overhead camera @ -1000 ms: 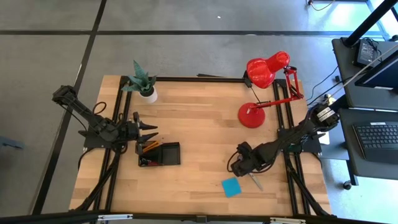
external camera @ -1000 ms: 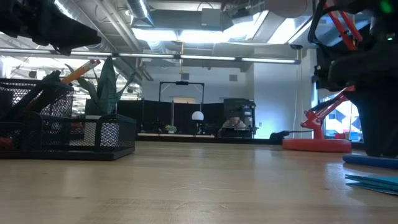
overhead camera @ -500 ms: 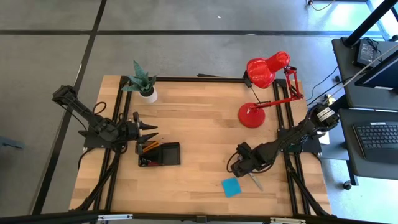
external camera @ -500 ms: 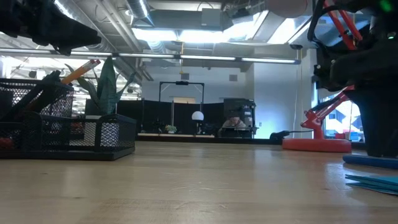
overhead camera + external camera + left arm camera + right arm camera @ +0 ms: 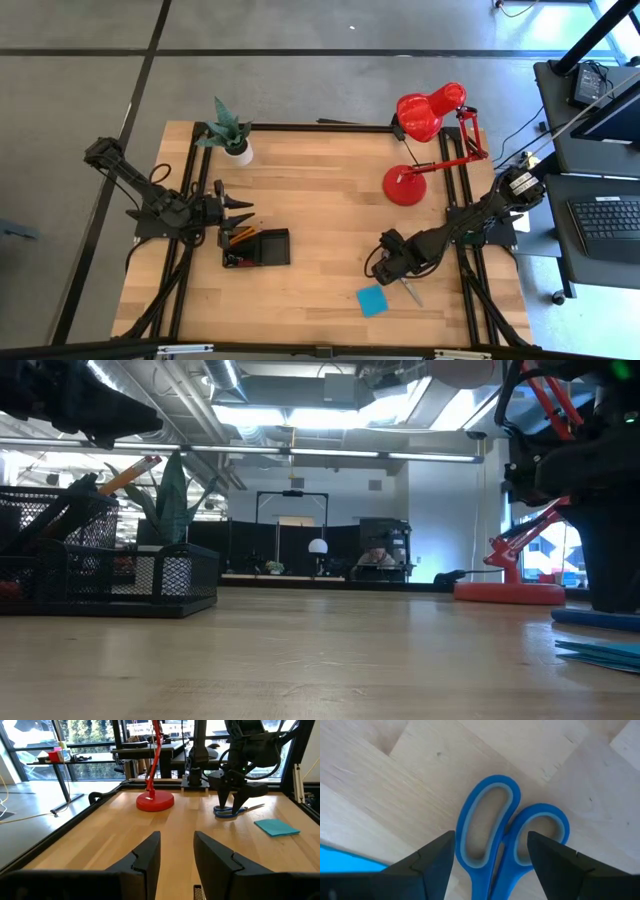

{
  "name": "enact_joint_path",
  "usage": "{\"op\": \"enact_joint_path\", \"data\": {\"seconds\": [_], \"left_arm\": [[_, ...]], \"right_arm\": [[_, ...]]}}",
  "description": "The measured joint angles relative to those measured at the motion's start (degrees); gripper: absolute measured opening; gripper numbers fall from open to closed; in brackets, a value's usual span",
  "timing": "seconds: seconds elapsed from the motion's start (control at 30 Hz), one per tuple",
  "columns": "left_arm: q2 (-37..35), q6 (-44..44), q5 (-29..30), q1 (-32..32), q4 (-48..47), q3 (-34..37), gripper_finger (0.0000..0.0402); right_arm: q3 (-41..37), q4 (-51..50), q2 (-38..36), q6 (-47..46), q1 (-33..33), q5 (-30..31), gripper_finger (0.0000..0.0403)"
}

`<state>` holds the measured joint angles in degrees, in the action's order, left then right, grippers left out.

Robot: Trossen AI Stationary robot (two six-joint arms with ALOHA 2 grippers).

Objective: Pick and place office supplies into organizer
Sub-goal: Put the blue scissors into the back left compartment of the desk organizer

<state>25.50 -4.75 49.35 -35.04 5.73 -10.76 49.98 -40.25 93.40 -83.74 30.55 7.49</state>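
Two grippers share the wooden table (image 5: 330, 215), and neither holds anything. Nearest the front edge lies the blue sticky-note pad (image 5: 372, 300), flat on the wood toward the right half. Just right of it and a little farther back lie the blue-handled scissors (image 5: 505, 837), closed, with both handle loops flat on the table. The right gripper (image 5: 392, 268) hangs directly over those loops, pointing down. Its jaws stand wide, one finger on each side of the handles, and the right wrist view shows no clear strip of bare wood between either finger and the blue plastic; whether the tips reach the table cannot be told. In the left wrist view the scissors' blades point away to the right of that gripper.

Across the table, on the left half, sits the black mesh organizer (image 5: 257, 248). An orange pencil (image 5: 128, 475) leans out of its taller left compartment, tip slanting up; other dark items inside are too small to make out. The left gripper (image 5: 240, 211) hovers just behind and above the organizer's left end, its fingers (image 5: 148, 857) parted by a narrow gap with nothing between them.

Farther back stands the red desk lamp (image 5: 430, 130), base on the right half of the table and head toward the far edge. The potted green plant (image 5: 230, 135) stands at the far left corner.
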Motion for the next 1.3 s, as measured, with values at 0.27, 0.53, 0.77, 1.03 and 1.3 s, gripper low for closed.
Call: {"op": "enact_joint_path", "data": {"seconds": [0.27, 0.53, 0.77, 1.03, 1.3], "left_arm": [[-0.02, 0.0, 0.0, 0.0, -0.29, 0.0, 0.0108], [0.0, -0.4, -0.01, -0.01, -1.55, 0.0, 0.0106], [-0.02, -0.46, 0.0, -0.01, -1.76, 0.01, 0.0105], [-0.02, -0.47, -0.01, 0.01, -1.74, 0.0, 0.0105], [-0.01, -0.48, -0.01, 0.0, -1.74, 0.0, 0.0102]], "right_arm": [[0.0, 0.57, -0.02, -0.2, 0.0, 0.0, 0.0251], [0.0, 1.22, -0.02, -1.43, 0.0, 0.13, 0.0251], [0.0, 1.22, -0.02, -2.93, 0.0, 0.13, 0.0251], [0.0, 1.2, -0.02, -3.13, 0.0, 0.13, 0.0213], [0.0, 0.61, -0.02, -2.97, 0.0, 0.15, 0.0169]]}}
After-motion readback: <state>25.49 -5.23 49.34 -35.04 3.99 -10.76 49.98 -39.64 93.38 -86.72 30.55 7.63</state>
